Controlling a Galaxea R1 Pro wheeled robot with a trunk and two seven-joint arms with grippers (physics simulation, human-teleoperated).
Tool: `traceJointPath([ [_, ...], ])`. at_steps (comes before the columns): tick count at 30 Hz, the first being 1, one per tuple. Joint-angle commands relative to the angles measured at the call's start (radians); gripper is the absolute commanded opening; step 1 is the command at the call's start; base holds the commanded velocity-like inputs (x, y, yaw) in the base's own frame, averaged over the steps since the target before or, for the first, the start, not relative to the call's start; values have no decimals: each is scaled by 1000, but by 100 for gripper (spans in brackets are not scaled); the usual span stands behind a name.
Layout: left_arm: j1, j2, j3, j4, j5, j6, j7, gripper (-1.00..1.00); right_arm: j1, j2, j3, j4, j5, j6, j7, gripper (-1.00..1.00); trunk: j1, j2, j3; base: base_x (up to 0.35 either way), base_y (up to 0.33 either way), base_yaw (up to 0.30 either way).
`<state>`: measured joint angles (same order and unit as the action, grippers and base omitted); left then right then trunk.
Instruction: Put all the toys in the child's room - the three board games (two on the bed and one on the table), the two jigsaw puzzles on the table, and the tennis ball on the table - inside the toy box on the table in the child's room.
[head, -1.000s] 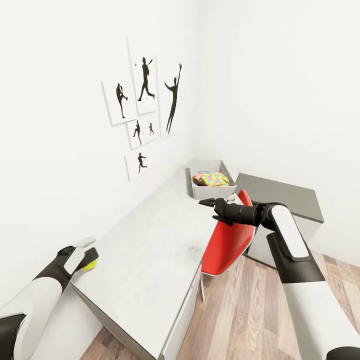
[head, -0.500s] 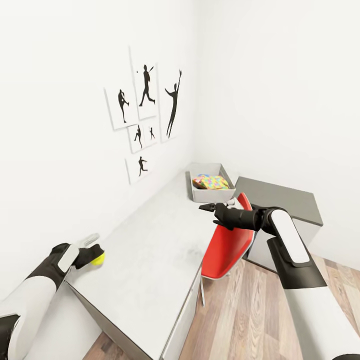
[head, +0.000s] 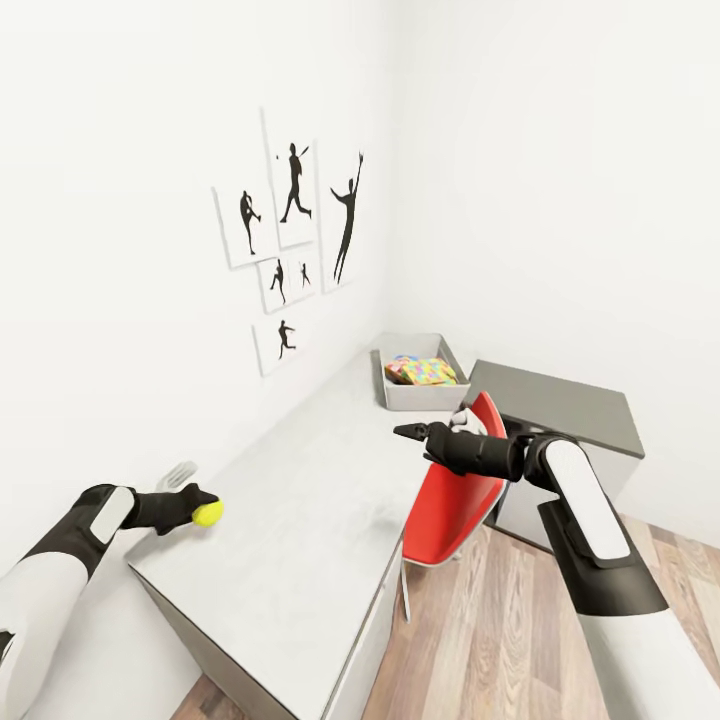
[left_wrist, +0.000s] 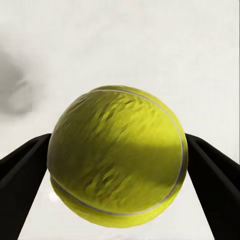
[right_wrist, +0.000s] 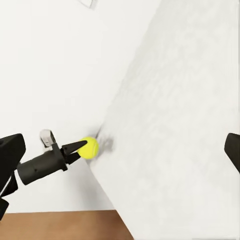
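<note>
Left gripper (head: 203, 508) clamped on tennis ball (head: 208, 514) just above table (head: 300, 520) near wall-side edge, toy box (head: 425, 397) with jigsaw puzzles (head: 424, 371) far ahead of it at table's far end, right gripper (head: 402, 432) hanging over table's front edge, grip state unclear.

Your right wrist camera is showing left gripper (right_wrist: 86, 147) reaching in over table (right_wrist: 180, 130) edge, dark fingers (right_wrist: 75, 146) pinching tennis ball (right_wrist: 89, 148) between tips. Ball is sitting just ahead of its wrist, above pale grey top, white wall (right_wrist: 55, 65) behind, wood floor (right_wrist: 60, 226) below.
</note>
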<state>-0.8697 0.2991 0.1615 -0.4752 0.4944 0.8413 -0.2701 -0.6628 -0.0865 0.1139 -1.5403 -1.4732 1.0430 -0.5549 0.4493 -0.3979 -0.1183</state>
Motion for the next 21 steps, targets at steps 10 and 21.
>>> traceJointPath([
  [10, -3, -4, -1, 0, -8, 43, -111, -100, 31, -1, -5, -1, -9, -20, -12, 100, 1, -2, 14, 0, 0, 12],
  [21, -14, -8, -2, -64, -15, 113, -123, -100, 36, -2, -40, 0, -11, -47, -7, 100, 1, -2, 20, 0, 0, 20],
])
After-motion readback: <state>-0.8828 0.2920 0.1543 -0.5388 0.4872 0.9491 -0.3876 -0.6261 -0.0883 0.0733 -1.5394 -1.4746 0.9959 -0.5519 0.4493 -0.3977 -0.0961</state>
